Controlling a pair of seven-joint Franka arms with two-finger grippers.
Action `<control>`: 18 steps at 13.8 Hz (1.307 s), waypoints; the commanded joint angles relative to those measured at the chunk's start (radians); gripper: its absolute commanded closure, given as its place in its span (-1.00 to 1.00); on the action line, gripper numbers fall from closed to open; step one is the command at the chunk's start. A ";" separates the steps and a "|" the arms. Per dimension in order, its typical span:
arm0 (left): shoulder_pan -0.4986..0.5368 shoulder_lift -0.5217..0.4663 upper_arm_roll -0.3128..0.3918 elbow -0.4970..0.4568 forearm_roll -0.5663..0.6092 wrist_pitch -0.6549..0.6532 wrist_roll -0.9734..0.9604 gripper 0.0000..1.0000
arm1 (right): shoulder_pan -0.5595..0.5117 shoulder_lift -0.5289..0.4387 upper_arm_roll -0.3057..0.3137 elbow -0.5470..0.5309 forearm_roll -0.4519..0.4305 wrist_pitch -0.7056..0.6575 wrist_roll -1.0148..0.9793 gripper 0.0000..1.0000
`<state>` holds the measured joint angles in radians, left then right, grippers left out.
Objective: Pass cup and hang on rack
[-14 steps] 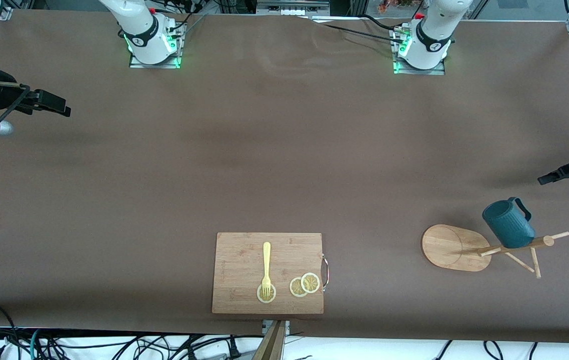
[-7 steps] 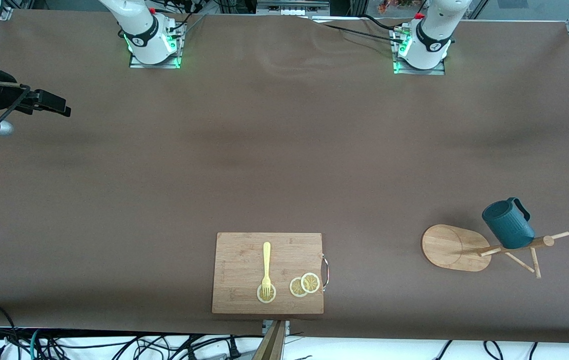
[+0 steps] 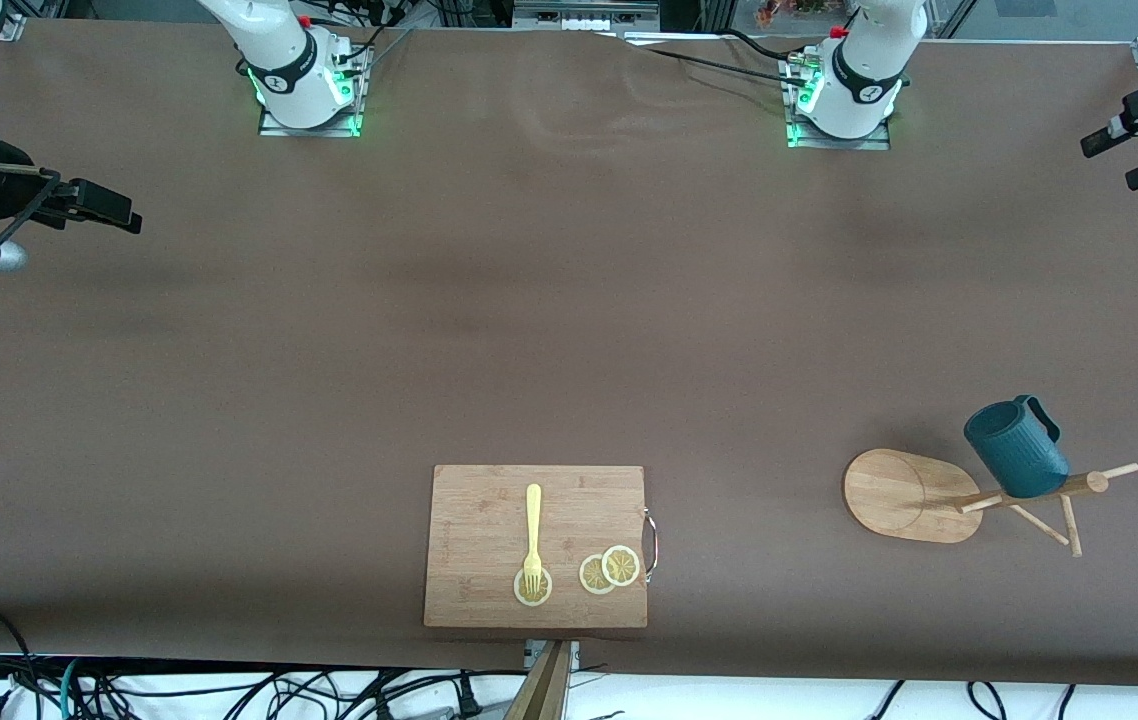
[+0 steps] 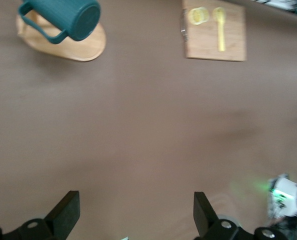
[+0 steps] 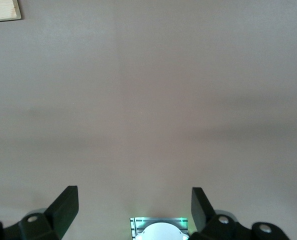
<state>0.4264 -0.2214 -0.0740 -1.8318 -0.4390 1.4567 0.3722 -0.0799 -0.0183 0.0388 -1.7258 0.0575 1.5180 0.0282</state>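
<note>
Left gripper (image 3: 1129, 160) hanging wide open at two o'clock, gripping nothing. Right gripper (image 3: 109, 212) waiting at ten o'clock, equally wide, empty. Nearest at six: cutting board (image 3: 489, 520) carrying fork (image 3: 532, 535) and lemon slices (image 3: 609, 570). At four: cup (image 3: 1014, 450) hanging on the rack (image 3: 914, 495).

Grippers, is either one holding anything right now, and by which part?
Nothing is held. The left gripper and right gripper are both open and empty; the cup hangs on the rack.
</note>
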 commanded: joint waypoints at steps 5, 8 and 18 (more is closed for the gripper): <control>-0.309 0.042 0.013 0.146 0.333 0.016 -0.409 -1.00 | -0.001 -0.006 0.000 0.002 0.015 -0.012 -0.010 -1.00; -0.325 0.140 0.005 0.250 0.382 0.016 -0.453 -1.00 | -0.001 -0.006 0.000 0.002 0.015 -0.012 -0.010 -1.00; -0.343 0.223 0.011 0.315 0.405 0.059 -0.441 -1.00 | -0.001 -0.006 0.000 0.002 0.015 -0.010 -0.010 -1.00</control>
<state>0.1006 -0.0005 -0.0708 -1.5357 -0.0541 1.5108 -0.0692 -0.0799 -0.0183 0.0388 -1.7257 0.0576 1.5180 0.0282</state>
